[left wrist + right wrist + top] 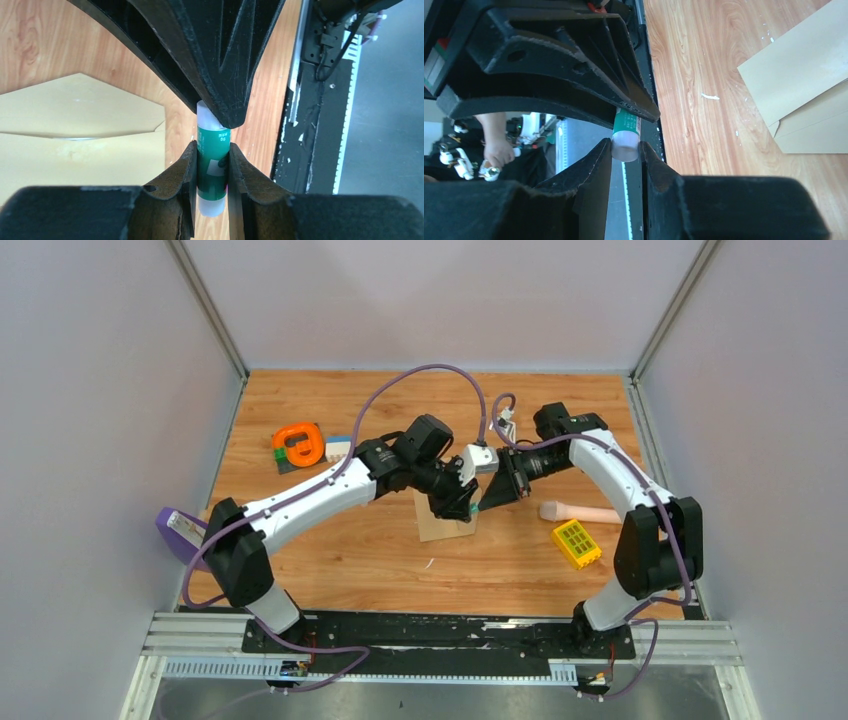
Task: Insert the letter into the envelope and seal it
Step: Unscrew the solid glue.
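Two grippers, one shared item.

1. Left gripper (212, 161): clamped on the green middle of a glue stick (212, 172), one finger on each side of the barrel.
2. Right gripper (625, 150): clamped on the white end of the same stick. In the left wrist view it pinches that end from 12 o'clock, close above the left fingers. In the overhead view the two grippers meet near the centre of the table (350, 570), holding the stick above the wood.
3. Envelope (440, 525): tan kraft, lying flat on the table at 6 o'clock of the meeting grippers, which partly cover it from above.
   - In the left wrist view it sits at 9 o'clock of the stick, apart from it, with the pointed flap and a fold line showing. Whether the flap is stuck down cannot be told.
   - In the right wrist view it sits at 3 o'clock, with one corner and a seam visible.
4. Orange round object (298, 443): at 10 o'clock on the table, with small green and pale pieces touching it.
5. Pale pink cylinder (580, 511): at 3 o'clock, lying on its side.
6. Yellow gridded block (576, 544): at 4 o'clock, just beside the cylinder.
7. Purple object (172, 530): at 9 o'clock, at the table's left edge, near the left arm.
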Controlling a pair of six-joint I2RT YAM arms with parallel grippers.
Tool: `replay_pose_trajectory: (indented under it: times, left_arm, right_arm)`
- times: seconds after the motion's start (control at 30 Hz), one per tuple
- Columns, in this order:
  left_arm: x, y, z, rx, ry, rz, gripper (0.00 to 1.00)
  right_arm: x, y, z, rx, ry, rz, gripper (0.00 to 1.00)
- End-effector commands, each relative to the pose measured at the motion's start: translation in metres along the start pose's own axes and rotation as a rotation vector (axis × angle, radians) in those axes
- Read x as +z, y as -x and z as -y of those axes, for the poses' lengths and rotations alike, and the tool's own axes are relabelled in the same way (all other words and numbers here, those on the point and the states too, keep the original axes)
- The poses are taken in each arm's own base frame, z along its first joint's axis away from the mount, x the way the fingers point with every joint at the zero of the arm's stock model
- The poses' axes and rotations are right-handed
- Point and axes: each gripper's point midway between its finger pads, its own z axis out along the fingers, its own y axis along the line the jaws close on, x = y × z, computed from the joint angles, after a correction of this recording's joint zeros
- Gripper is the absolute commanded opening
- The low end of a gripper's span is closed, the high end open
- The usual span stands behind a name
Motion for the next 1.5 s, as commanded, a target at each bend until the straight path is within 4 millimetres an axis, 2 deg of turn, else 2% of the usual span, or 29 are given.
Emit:
replay_pose_trajectory:
  times: [0.0, 0.17, 0.27, 0.47, 0.53, 0.6, 0.67, 0.73, 0.9, 1.07, 1.27, 1.4, 1.47]
  left_arm:
    - [-0.019, 0.056, -0.04, 0.151, 0.231, 0.169, 0.0]
    - [-0.017, 0.054, -0.043, 0.147, 0.243, 0.163, 0.0]
    - [-0.014, 0.053, -0.038, 0.14, 0.208, 0.163, 0.0]
    - [-0.011, 0.052, 0.001, 0.143, -0.007, 0.17, 0.0]
    - [-0.011, 0.051, 0.015, 0.146, -0.091, 0.171, 0.0]
    - [-0.013, 0.05, 0.029, 0.145, -0.168, 0.173, 0.0]
    - [-0.016, 0.048, 0.045, 0.142, -0.263, 0.178, 0.0]
    - [-0.02, 0.047, 0.056, 0.132, -0.335, 0.184, 0.0]
    - [-0.026, 0.045, 0.079, 0.067, -0.519, 0.208, 0.0]
    - [-0.023, 0.039, 0.094, -0.033, -0.681, 0.209, 0.0]
    - [-0.016, 0.036, 0.099, -0.153, -0.821, 0.196, 0.0]
    - [-0.014, 0.033, 0.102, -0.155, -0.86, 0.184, 0.0]
    - [-0.014, 0.032, 0.105, -0.154, -0.871, 0.177, 0.0]
  right_arm:
    - [0.004, 0.01, -0.035, 0.196, 0.13, 0.024, 0.22]
    - [0.002, 0.015, -0.04, 0.197, 0.162, 0.042, 0.33]
    - [-0.002, 0.017, -0.047, 0.141, 0.174, 0.057, 0.39]
    - [-0.016, 0.027, -0.057, -0.012, 0.173, 0.125, 0.57]
    - [-0.024, 0.029, -0.059, -0.08, 0.166, 0.17, 0.68]
    - [-0.034, 0.028, -0.056, -0.236, 0.122, 0.216, 0.76]
    - [-0.04, 0.019, -0.054, -0.413, 0.066, 0.237, 0.9]
    - [-0.044, 0.007, -0.049, -0.566, 0.011, 0.246, 0.99]
    - [-0.064, -0.001, -0.052, -1.072, -0.173, 0.313, 1.0]
    - [-0.064, -0.004, -0.067, -1.505, -0.266, 0.282, 1.0]
    - [-0.065, 0.0, -0.086, -1.674, -0.276, 0.311, 0.96]
    - [-0.059, -0.005, -0.082, -1.649, -0.246, 0.307, 0.9]
    - [-0.048, -0.013, -0.086, -1.626, -0.186, 0.308, 0.88]
